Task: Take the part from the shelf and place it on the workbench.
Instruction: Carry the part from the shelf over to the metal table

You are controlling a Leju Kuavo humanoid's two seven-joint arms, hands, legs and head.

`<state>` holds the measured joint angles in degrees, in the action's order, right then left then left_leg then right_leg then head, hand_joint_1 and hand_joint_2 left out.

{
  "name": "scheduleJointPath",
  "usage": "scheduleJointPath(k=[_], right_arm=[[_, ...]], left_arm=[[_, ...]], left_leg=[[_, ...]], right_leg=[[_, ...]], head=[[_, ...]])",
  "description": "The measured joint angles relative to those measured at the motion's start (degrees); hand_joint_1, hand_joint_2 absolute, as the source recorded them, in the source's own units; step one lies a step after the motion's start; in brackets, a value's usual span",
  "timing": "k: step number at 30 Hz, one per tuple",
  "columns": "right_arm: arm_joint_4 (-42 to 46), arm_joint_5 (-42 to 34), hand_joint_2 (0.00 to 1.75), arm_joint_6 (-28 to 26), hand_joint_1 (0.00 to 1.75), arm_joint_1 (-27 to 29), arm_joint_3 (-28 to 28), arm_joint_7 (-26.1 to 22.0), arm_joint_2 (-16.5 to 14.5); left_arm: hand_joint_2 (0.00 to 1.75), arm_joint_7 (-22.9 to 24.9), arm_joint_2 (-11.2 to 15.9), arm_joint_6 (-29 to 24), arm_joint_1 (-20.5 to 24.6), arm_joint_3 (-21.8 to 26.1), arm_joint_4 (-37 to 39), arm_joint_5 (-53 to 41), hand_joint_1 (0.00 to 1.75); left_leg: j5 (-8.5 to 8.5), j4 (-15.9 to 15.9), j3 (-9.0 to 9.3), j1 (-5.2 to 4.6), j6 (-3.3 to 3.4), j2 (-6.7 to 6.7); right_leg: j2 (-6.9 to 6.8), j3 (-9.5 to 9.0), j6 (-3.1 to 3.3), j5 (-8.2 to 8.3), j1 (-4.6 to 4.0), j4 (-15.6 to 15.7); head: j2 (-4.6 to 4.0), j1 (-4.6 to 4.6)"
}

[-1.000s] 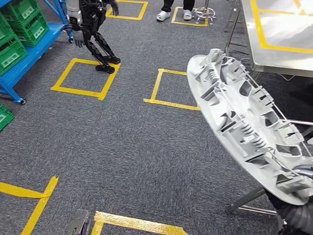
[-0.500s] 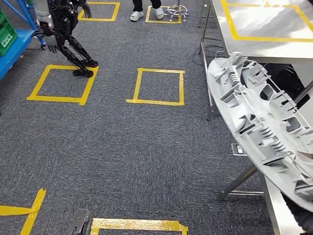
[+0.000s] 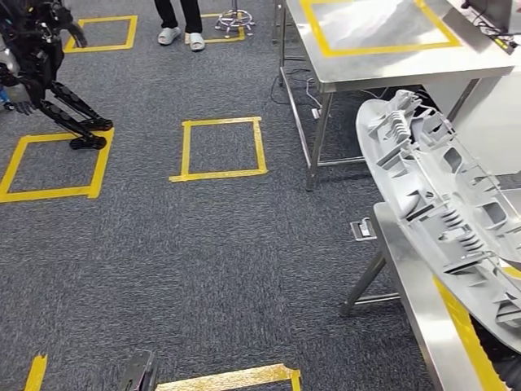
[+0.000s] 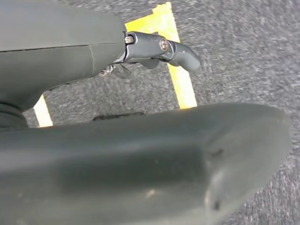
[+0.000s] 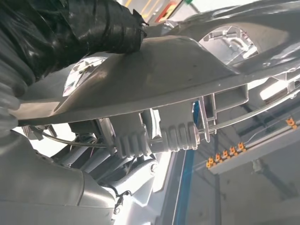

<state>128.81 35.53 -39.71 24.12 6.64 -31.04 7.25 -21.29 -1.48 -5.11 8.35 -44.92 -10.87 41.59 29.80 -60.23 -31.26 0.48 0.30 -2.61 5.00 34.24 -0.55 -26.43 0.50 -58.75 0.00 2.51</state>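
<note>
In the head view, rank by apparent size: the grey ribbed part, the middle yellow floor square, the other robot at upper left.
1. Grey ribbed part, largest, being nearest the camera.
2. Other robot, though cropped by the frame.
3. Middle yellow floor square.

A large pale grey moulded part (image 3: pixel 440 216), ribbed and full of open pockets, hangs tilted at the right, its far end raised and its near end running off the right edge. Under it lies a steel workbench (image 3: pixel 410 281) with a yellow stripe along its top. Farther off stands a second steel table (image 3: pixel 374 49) marked with a yellow rectangle. The grey carpet (image 3: pixel 184 252) carries yellow tape squares (image 3: pixel 220 148). At the far left another dark legged robot (image 3: pixel 45 69) stands at a tape square. At the far edge a person's feet in pale slippers (image 3: pixel 179 37) show beside a stool base (image 3: pixel 232 20).
</note>
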Motion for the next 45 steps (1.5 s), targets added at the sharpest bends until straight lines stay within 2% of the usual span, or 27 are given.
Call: scheduleJointPath(k=[1, 3, 5, 7, 9, 10, 11, 12, 14, 16, 18, 20, 22, 24, 25, 26, 28, 30, 32, 34, 36, 38, 40, 41, 42, 44, 45], right_arm=[[0.00, 0.11, 1.75, 0.00, 1.75, 0.00, 0.00, 0.13, -0.01], [0.01, 0.22, 1.75, 0.00, 1.75, 0.08, 0.02, 0.39, -0.01], [0.01, 0.30, 1.75, 0.00, 1.75, 0.16, 0.05, 0.59, -0.01], [0.00, 0.38, 1.75, 0.00, 1.75, -0.02, 0.07, 0.71, -0.01], [-0.02, 0.43, 1.75, 0.00, 1.75, -0.10, 0.11, 0.85, -0.01], [-0.04, 0.44, 1.75, 0.00, 1.75, 0.00, 0.17, 0.95, -0.02], [-0.06, 0.43, 1.75, 0.00, 1.75, 0.13, 0.28, 1.03, -0.02], [-0.07, 0.37, 1.75, 0.00, 1.75, 0.30, 0.45, 1.08, -0.03], [0.05, 0.06, 1.75, 0.00, 1.75, 0.75, 0.98, 0.97, -0.04], [0.28, -0.32, 1.75, 0.00, 1.75, 1.20, 1.61, 0.81, -0.08], [0.44, -0.53, 1.75, -0.01, 1.75, 1.63, 2.09, 0.76, -0.15], [0.67, -0.60, 1.75, -0.02, 1.75, 2.04, 2.47, 0.76, -0.26], [0.87, -0.61, 1.75, -0.02, 1.75, 2.12, 2.73, 0.73, -0.39], [0.89, -0.62, 1.75, -0.02, 1.75, 2.09, 2.87, 0.70, -0.51], [0.89, -0.62, 1.75, -0.01, 1.75, 2.13, 2.91, 0.71, -0.56], [0.89, -0.63, 1.75, -0.01, 1.75, 2.17, 2.95, 0.71, -0.60], [0.89, -0.63, 1.75, -0.01, 1.75, 2.22, 2.97, 0.70, -0.67], [0.89, -0.63, 1.75, -0.02, 1.75, 2.18, 2.98, 0.70, -0.73], [0.93, -0.64, 1.75, -0.04, 1.75, 2.21, 3.03, 0.70, -0.77], [1.00, -0.65, 1.75, -0.07, 1.75, 2.47, 3.14, 0.70, -0.80], [1.09, -0.63, 1.75, -0.08, 1.75, 2.69, 3.24, 0.68, -0.83], [1.16, -0.62, 1.75, -0.09, 1.75, 2.59, 3.27, 0.64, -0.85], [1.16, -0.64, 1.75, -0.09, 1.75, 2.53, 3.27, 0.64, -0.86], [1.16, -0.64, 1.75, -0.09, 1.75, 2.60, 3.27, 0.66, -0.87], [1.15, -0.65, 1.75, -0.09, 1.75, 2.64, 3.28, 0.68, -0.87], [1.16, -0.65, 1.75, -0.09, 1.75, 2.63, 3.28, 0.69, -0.89], [1.16, -0.65, 1.75, -0.09, 1.75, 2.58, 3.28, 0.69, -0.89]], left_arm=[[0.00, 0.10, -0.05, 0.01, 0.11, 0.00, -0.01, -0.08, 0.00], [0.00, 0.27, -0.22, 0.02, 0.32, 0.00, -0.02, -0.21, 0.00], [0.00, 0.30, -0.38, 0.01, 0.52, 0.01, -0.03, -0.31, 0.00], [0.00, 0.30, -0.50, 0.01, 0.51, 0.02, -0.04, -0.41, 0.00], [0.00, 0.32, -0.55, 0.02, 0.21, 0.02, -0.04, -0.55, 0.00], [0.00, 0.33, -0.56, 0.01, 0.08, 0.02, -0.04, -0.62, 0.00], [0.00, 0.34, -0.58, 0.01, 0.03, 0.02, -0.04, -0.68, 0.00], [0.00, 0.35, -0.63, 0.00, 0.03, 0.02, -0.04, -0.75, 0.00], [0.00, 0.35, -0.73, -0.01, 0.15, 0.02, -0.05, -0.91, 0.00], [0.00, 0.35, -0.80, -0.03, 0.27, 0.02, -0.06, -1.11, 0.00], [0.00, 0.35, -0.90, -0.04, 0.35, 0.02, -0.09, -1.27, 0.00], [0.00, 0.35, -1.01, -0.04, 0.45, 0.02, -0.17, -1.34, 0.00], [0.00, 0.35, -1.04, -0.04, 0.51, 0.02, -0.21, -1.35, 0.00], [0.00, 0.36, -1.05, -0.04, 0.34, 0.02, -0.21, -1.35, 0.00], [0.00, 0.36, -1.06, -0.04, 0.24, 0.02, -0.21, -1.35, 0.00], [0.00, 0.36, -1.08, -0.04, 0.17, 0.02, -0.21, -1.35, 0.00], [0.00, 0.36, -1.08, -0.04, 0.20, 0.02, -0.21, -1.35, 0.00], [0.00, 0.35, -0.92, -0.04, 0.27, 0.02, -0.21, -1.35, 0.00], [0.00, 0.38, -0.85, -0.04, 0.38, 0.02, -0.21, -1.35, 0.00], [0.00, 0.42, -0.97, -0.04, 0.54, 0.03, -0.25, -1.36, 0.00], [0.00, 0.40, -1.03, -0.05, 0.65, 0.07, -0.29, -1.37, 0.00], [0.00, 0.39, -1.06, -0.05, 0.58, 0.14, -0.30, -1.37, 0.00], [0.00, 0.39, -1.07, -0.04, 0.41, 0.26, -0.30, -1.38, 0.00], [0.00, 0.39, -1.08, -0.04, 0.35, 0.34, -0.30, -1.38, 0.00], [0.00, 0.39, -1.08, -0.04, 0.34, 0.41, -0.30, -1.38, 0.00], [0.00, 0.39, -1.08, -0.04, 0.37, 0.50, -0.30, -1.38, 0.00], [0.00, 0.39, -1.07, -0.04, 0.41, 0.55, -0.30, -1.38, 0.00]], left_leg=[[-0.17, 1.35, 0.47, -0.01, 0.15, -0.60], [-0.27, 1.90, 0.51, -0.13, 0.60, -0.04], [-0.75, 2.43, 0.60, -0.07, 1.38, 1.05], [-0.99, 2.73, 0.64, -0.06, 1.88, 2.27], [-0.95, 2.71, 0.57, -0.19, 2.01, 3.59], [-0.91, 2.70, 0.56, -0.24, 2.03, 4.29], [-0.86, 2.69, 0.57, -0.26, 2.02, 4.95], [-0.79, 2.69, 0.64, -0.26, 1.96, 5.56], [-0.49, 2.62, 0.91, -0.48, 1.60, 6.50], [-0.21, 2.51, 1.12, -0.85, 1.05, 7.29], [-0.06, 2.52, 1.30, -0.94, 0.52, 8.28], [0.92, 1.67, 1.21, -0.70, -0.09, 7.54], [4.04, -3.35, -0.80, -0.48, -0.49, 4.84], [7.50, -11.26, -4.43, -0.43, -0.55, 3.28], [8.05, -13.77, -5.72, -0.43, -0.52, 3.12], [7.44, -14.27, -6.16, -0.43, -0.40, 3.04], [3.17, -8.67, -4.04, -0.46, 0.13, 2.27], [-0.34, -1.11, -0.92, -0.47, 0.78, 0.05], [-0.82, 1.85, 0.17, -0.57, 1.06, -1.14], [-1.05, 2.55, 0.27, -0.56, 1.34, -0.26], [-1.55, 3.46, 0.61, -0.39, 1.87, 0.94], [-1.77, 3.89, 0.79, -0.41, 2.18, 2.23], [-1.69, 3.85, 0.76, -0.48, 2.21, 3.66], [-1.61, 3.84, 0.78, -0.48, 2.16, 4.35], [-1.50, 3.80, 0.82, -0.46, 2.05, 5.01], [-1.15, 3.66, 1.08, -0.45, 1.59, 6.13], [-0.90, 3.46, 1.19, -0.57, 1.25, 6.58]], right_leg=[[0.50, 0.29, -0.37, 0.14, 0.05, -0.03], [1.38, 0.83, -1.22, 0.54, 0.27, 0.12], [-0.27, 1.76, -1.78, -0.22, 0.28, -0.99], [-3.30, 4.33, -2.13, -3.21, 0.19, -6.29], [-4.46, 7.63, -2.45, -6.32, 0.26, -13.59], [-4.63, 8.44, -2.55, -6.71, 0.31, -15.51], [-4.78, 8.18, -2.61, -6.13, 0.34, -15.33], [-5.14, 6.68, -2.61, -4.64, 0.35, -12.81], [-7.40, 2.01, -2.43, -1.75, 0.15, -4.71], [-8.98, -0.66, -1.80, -0.96, -0.19, -0.15], [-8.13, -0.73, -1.00, -1.06, -0.36, 0.18], [-7.01, -0.73, -0.27, -0.81, -0.22, 0.42], [-5.87, -0.83, 0.38, -0.59, -0.01, 0.61], [-4.49, -0.82, 0.68, -0.58, -0.10, 0.61], [-3.75, -0.83, 0.72, -0.58, -0.18, 0.60], [-2.98, -0.88, 0.74, -0.57, -0.25, 0.59], [-1.48, -1.10, 0.73, -0.58, -0.35, 0.56], [-0.20, -1.11, 0.50, -0.56, -0.39, 0.43], [0.87, -0.59, -0.14, -0.34, -0.17, 0.37], [1.67, 0.03, -0.89, -0.14, 0.10, 0.40], [-0.11, 1.27, -1.39, -1.41, 0.00, -1.46], [-3.18, 4.28, -1.81, -4.67, -0.04, -7.52], [-4.43, 7.55, -2.31, -7.24, 0.22, -14.27], [-4.68, 8.04, -2.55, -7.15, 0.40, -15.35], [-4.96, 7.42, -2.77, -6.07, 0.58, -14.27], [-6.62, 3.26, -3.10, -2.61, 0.85, -6.69], [-7.53, 1.13, -2.95, -1.46, 0.82, -3.00]], head=[[0.00, 0.02], [0.00, 0.01], [0.00, 0.17], [0.00, 0.38], [0.00, 0.45], [0.00, 0.45], [0.00, 0.46], [0.00, 0.45], [0.00, 0.49], [0.00, 0.38], [0.00, 0.27], [0.00, 0.20], [0.00, -0.03], [0.00, -0.17], [0.00, -0.17], [0.00, -0.18], [0.00, -0.17], [0.00, -0.10], [0.00, -0.11], [0.00, -0.19], [0.00, -0.06], [0.00, 0.06], [0.00, 0.05], [0.00, 0.06], [0.00, 0.06], [0.00, 0.07], [0.00, 0.09]])
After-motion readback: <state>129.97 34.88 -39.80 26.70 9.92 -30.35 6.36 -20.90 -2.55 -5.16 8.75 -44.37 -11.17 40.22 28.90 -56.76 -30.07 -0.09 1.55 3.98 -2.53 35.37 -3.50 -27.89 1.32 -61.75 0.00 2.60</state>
